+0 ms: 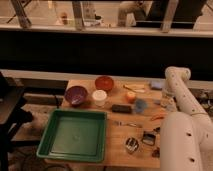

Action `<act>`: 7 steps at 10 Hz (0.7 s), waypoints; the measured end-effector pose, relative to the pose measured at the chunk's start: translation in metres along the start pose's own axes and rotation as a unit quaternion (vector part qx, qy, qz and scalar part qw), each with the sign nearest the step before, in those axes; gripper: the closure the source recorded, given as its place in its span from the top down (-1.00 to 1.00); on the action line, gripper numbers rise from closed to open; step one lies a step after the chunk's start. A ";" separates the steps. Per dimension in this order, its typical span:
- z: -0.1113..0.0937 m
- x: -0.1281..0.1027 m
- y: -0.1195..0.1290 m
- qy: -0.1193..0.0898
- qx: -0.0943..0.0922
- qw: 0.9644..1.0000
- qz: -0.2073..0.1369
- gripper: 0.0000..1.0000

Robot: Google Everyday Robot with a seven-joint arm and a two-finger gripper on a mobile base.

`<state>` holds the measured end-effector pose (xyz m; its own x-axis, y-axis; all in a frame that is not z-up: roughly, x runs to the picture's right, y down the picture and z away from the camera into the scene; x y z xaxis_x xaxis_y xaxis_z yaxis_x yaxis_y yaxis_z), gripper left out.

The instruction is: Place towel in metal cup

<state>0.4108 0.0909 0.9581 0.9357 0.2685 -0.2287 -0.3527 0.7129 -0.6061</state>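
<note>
towel [159, 102], small pale bluish-white cloth scrap: lies on the wooden table [119, 135] right at the tip of the gripper, on its bowl-ward side, touching it. gripper [164, 103]: at the end of the white arm [186, 107], pointing down over the far right part of the table, clenched; whether cloth is caught in it cannot be told. metal cup [131, 144], small, round, shiny: upright, well apart from the gripper, toward the near edge of the table. dark square-framed object [148, 138]: just beside the cup, on the gripper's side of it. orange item [158, 118]: near the gripper, between it and the square-framed object. blue-grey rectangular block [156, 85]: near the gripper, beyond it toward the far edge. round blue-grey item [140, 105]: near the gripper, level with it, past the towel. orange round object [130, 96], dark block [121, 108], white cup [99, 97]: farther along the same way. red bowl [104, 82], purple bowl [76, 95]: well apart from the gripper. green tray [75, 113]: farthest from the gripper, at the opposite near corner.
</note>
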 end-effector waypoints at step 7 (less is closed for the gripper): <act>-0.072 0.003 0.081 -0.026 0.034 0.998 -0.036 -1.00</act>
<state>0.3855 0.1029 0.8538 0.9581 0.2467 -0.1454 -0.2850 0.7738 -0.5657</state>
